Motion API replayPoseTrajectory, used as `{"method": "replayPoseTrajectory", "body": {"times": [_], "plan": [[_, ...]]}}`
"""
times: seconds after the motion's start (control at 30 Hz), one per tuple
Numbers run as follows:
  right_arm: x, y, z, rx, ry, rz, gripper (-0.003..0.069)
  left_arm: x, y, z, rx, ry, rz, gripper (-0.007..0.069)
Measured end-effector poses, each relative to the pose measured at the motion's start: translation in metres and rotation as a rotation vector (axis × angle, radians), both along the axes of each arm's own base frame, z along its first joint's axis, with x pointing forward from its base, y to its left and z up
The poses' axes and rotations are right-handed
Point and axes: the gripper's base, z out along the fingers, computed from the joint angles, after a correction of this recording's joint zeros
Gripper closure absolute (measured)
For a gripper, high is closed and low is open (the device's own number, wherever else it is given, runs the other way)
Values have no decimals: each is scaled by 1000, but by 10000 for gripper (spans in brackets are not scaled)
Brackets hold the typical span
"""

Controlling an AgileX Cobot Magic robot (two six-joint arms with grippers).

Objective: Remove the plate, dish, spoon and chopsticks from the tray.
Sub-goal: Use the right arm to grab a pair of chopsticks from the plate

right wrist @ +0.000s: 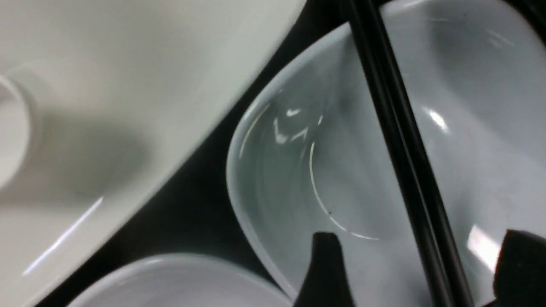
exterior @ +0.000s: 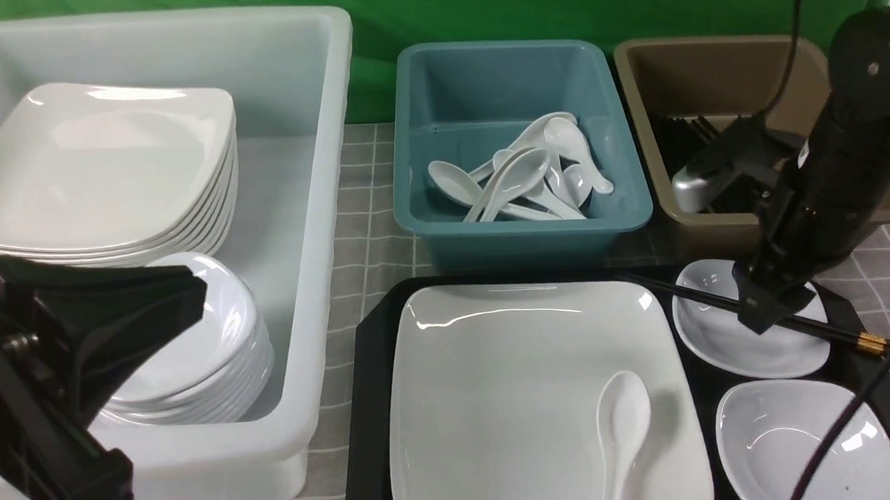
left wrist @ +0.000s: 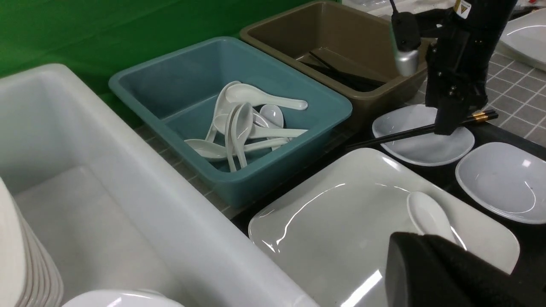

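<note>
Black tray (exterior: 367,425) bearing plate (exterior: 516,400), spoon (exterior: 622,432), dishes (exterior: 804,433)

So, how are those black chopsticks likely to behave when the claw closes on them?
Probably stiff and light: the chopsticks are thin, straight rods. They lie across the far dish, so they may pivot or roll. Being two glossy sticks, one could slip from the right claw.

Bare plate (exterior: 501,401) room beside spoon (exterior: 623,428)
</note>
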Motion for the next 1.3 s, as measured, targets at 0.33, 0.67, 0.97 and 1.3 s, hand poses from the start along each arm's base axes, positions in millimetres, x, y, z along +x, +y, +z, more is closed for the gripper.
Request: {"method": "replayPoseTrajectory", "body": {"times": [0.33,0.67,0.97,1.3], "plan": [[12,-2,-34,-51,36,18,203,0,0,0,0,1,-1,613],[13,-2,-39,-57,52,50,466,0,0,0,-1,2,-2,613],[6,-5,-26,-88,72,131,526,0,0,0,-2,5,-4,613],[-32,4,38,91,122,258,526,-1,-1,0,-6,9,-7,613]]}}
